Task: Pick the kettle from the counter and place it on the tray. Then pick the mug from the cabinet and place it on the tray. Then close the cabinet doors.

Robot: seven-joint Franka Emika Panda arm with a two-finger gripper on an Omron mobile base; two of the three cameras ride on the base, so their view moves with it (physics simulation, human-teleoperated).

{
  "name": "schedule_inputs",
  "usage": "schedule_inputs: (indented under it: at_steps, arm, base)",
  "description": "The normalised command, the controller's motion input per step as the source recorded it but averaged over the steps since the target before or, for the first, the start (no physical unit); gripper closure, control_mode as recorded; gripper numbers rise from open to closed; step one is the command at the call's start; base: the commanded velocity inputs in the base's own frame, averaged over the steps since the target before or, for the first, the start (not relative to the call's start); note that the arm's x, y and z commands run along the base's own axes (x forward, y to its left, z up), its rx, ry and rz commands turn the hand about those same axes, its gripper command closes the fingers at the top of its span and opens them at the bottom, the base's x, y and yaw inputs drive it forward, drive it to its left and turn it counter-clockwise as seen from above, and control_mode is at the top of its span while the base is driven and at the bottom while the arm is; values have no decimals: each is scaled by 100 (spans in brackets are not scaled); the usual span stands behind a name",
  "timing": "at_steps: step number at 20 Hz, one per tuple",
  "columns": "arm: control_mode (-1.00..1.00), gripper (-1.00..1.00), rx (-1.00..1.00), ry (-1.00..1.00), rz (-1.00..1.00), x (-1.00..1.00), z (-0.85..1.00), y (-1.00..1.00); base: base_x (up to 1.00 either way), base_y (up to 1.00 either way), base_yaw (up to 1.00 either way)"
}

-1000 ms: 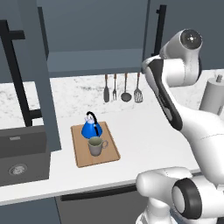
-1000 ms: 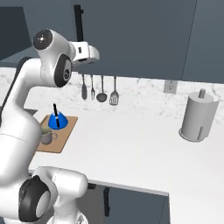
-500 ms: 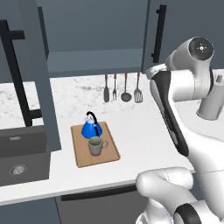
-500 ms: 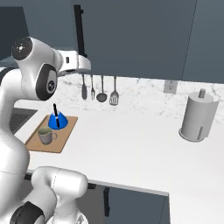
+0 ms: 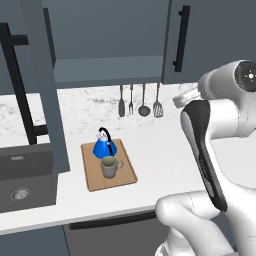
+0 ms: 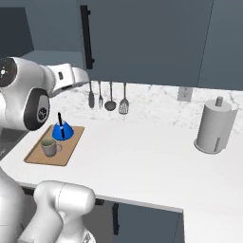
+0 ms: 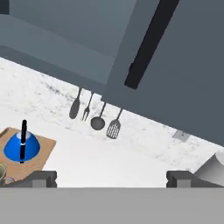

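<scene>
Claw (image 7: 111,177), jaws wide and empty, has drawn back and down, away from the right cabinet door (image 7: 183,65); kettle (image 5: 105,146) and mug (image 5: 110,166) sit on the tray near the worktop's front edge, leaving door closing.

Kettle (image 5: 105,147), mug (image 5: 110,166) on tray (image 5: 126,172).

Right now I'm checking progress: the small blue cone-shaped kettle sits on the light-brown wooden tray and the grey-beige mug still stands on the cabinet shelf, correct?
Not quite. The small blue cone-shaped kettle is on the light-brown wooden tray, but the grey-beige mug is not on the cabinet shelf: it stands on the tray too, in front of the kettle. The left base view shows it.
</scene>
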Motion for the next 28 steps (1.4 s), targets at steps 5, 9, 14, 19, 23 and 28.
schedule_inputs:
  at_steps: [5,9,14,19,23,28]
  arm:
    - [-100,-100,-42,0,42,-47,0,16]
    - [-100,-100,-46,0,42,-48,-1,20]
    - [-100,-100,-34,0,31,-41,-3,17]
    - [-100,-100,-17,-1,17,-30,-1,26]
    - [-100,-100,-13,-2,16,-32,0,36]
    - [-100,-100,-15,-1,16,-36,0,39]
  base:
    - [0,0,0]
    - [0,0,0]
    - [0,0,0]
    - [0,0,0]
    - [0,0,0]
    - [0,0,0]
